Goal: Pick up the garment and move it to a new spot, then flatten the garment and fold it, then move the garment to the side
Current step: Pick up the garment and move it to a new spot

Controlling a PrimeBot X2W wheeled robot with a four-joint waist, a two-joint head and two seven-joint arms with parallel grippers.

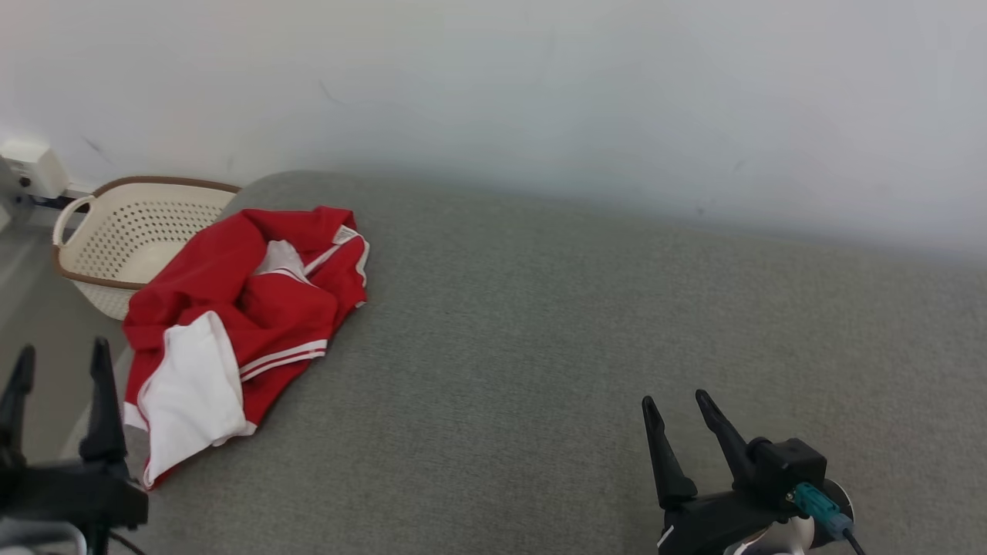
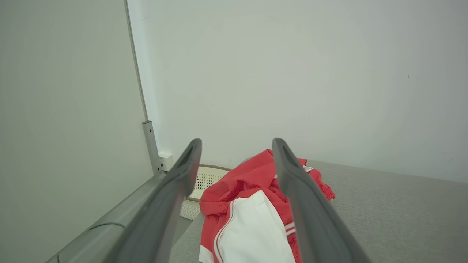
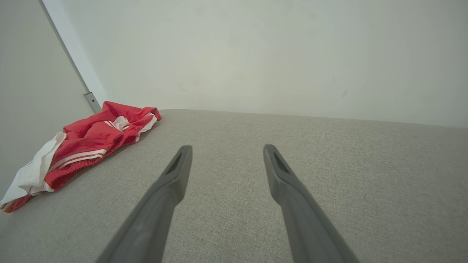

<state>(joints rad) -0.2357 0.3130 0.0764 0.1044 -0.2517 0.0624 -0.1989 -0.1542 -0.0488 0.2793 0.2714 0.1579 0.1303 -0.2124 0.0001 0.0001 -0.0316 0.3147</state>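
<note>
Red cloth with white panels and paired white stripes is your garment. It lies crumpled on the left side of the grey fabric surface, towards the far edge. One white panel is turned out at its near end. A small white label sits at the far right of the heap, beside a white-trimmed edge, and its print is too small to read.

From the head, the garment's left side overlaps the brown rim of the cream perforated basket, which stands off the surface's far left corner. You cannot tell whether the two touch. A pale socket box is fixed to the wall left of the basket.

Your left gripper sits at the near left, just beside the garment's near end. Its fingers are spread wide with nothing between them. In its wrist view, the white panel lies between the two fingers, below and beyond them.

Your right gripper sits at the near right over bare fabric, well apart from the garment. Its jaws are likewise released and hold nothing.
</note>
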